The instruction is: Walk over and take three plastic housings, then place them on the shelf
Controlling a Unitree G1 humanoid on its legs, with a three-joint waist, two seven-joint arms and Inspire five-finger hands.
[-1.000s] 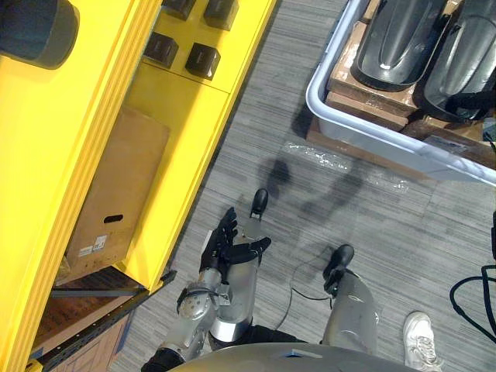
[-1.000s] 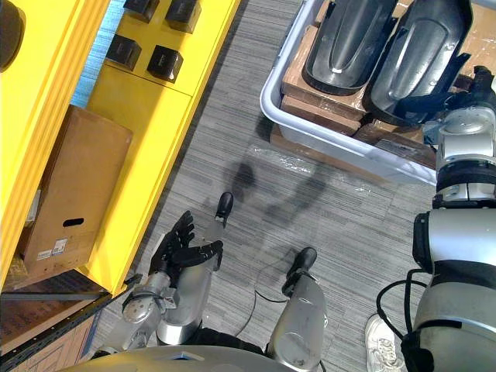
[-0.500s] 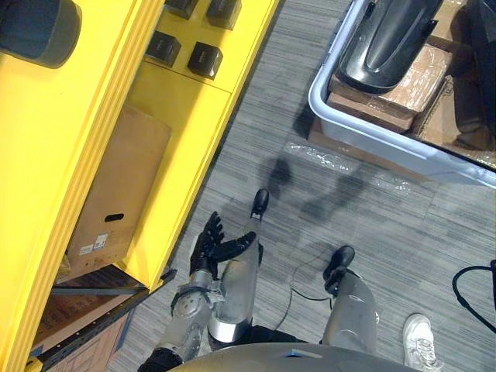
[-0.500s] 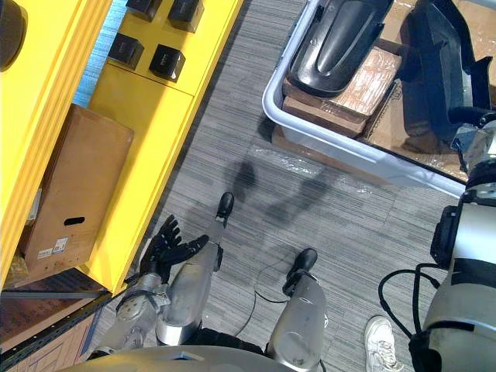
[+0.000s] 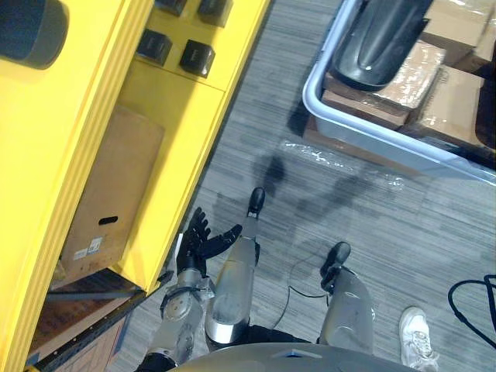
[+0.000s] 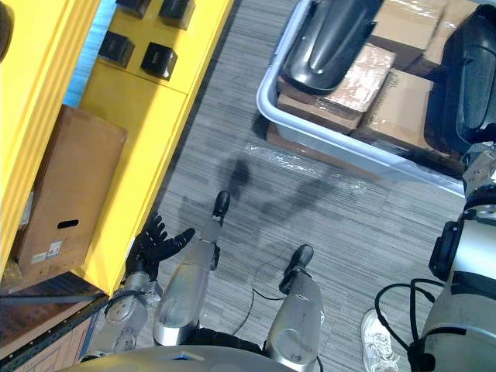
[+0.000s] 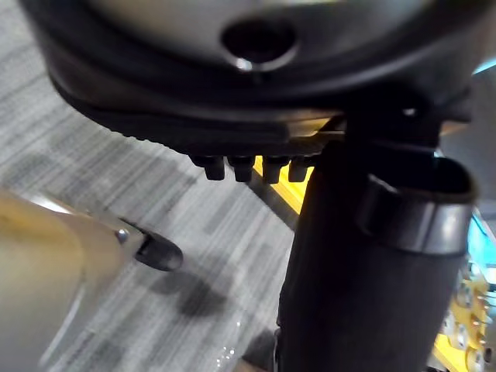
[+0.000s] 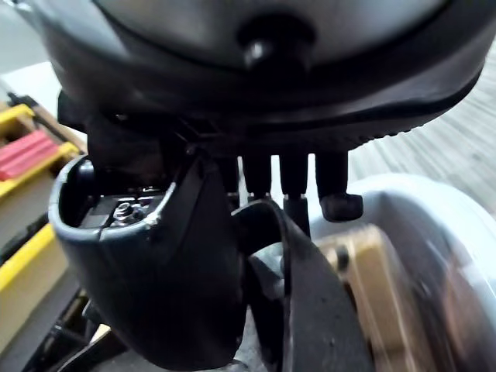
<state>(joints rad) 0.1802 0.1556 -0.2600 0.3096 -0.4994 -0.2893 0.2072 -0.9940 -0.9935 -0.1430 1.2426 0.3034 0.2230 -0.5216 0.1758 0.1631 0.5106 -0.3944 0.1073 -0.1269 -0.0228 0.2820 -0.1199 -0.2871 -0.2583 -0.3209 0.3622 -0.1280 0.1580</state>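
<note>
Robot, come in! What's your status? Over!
Left hand open, empty. Right hand shut on plastic housing. Second housing in grey bin. Yellow shelf on left, nothing blocking.

Beyond the fingers (image 5: 198,223) of our left hand (image 5: 194,248) the grey floor (image 5: 248,116) lies open as far as the grey tub (image 5: 372,136). Just beside those fingers, on their outer side, the yellow shelf (image 5: 174,155) stands like a wall, a cardboard box (image 5: 112,194) in its lower bay. Our right hand (image 8: 271,85) has its fingers (image 8: 335,203) closed round a black housing (image 6: 474,77), which blocks the way ahead of them, above the tub's cardboard packs (image 6: 403,108).
</note>
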